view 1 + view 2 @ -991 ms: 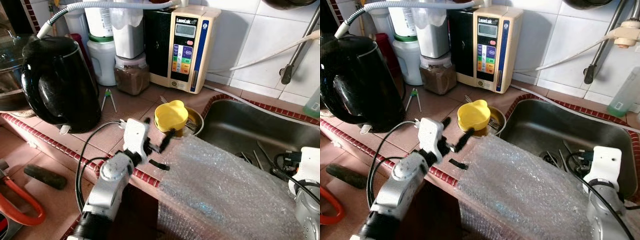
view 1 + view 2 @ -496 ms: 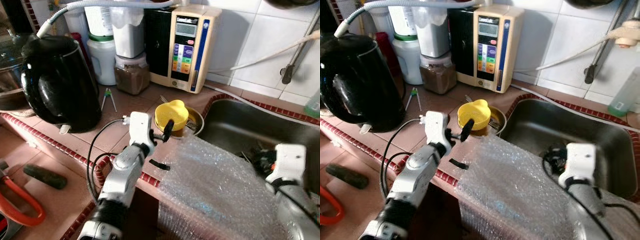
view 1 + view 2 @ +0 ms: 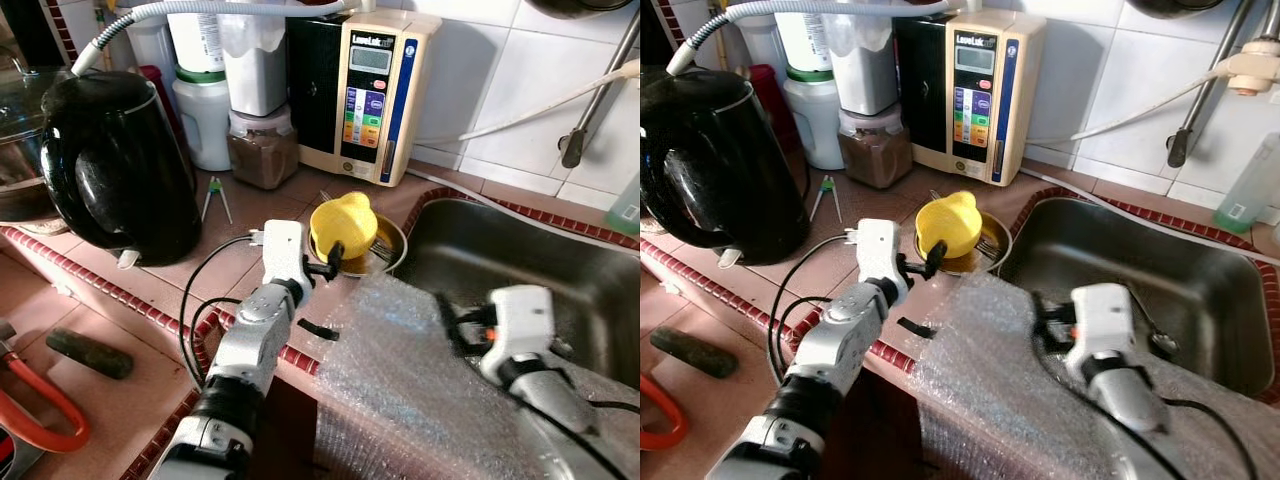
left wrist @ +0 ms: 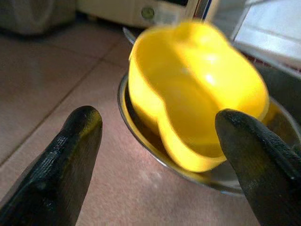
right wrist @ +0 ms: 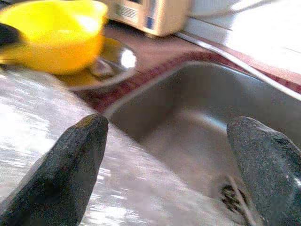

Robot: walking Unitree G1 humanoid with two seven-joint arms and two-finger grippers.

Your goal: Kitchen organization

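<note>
Now both tools spread: left tool around yellow cup, a finger touching it.

I see a white tiled wall behind a counter of reddish-brown tiles, its edge trimmed in small red mosaic. A steel sink is sunk into the counter on the right. Daylight glares off the wall tiles. Lower left, a second reddish surface sits below the counter.
</note>
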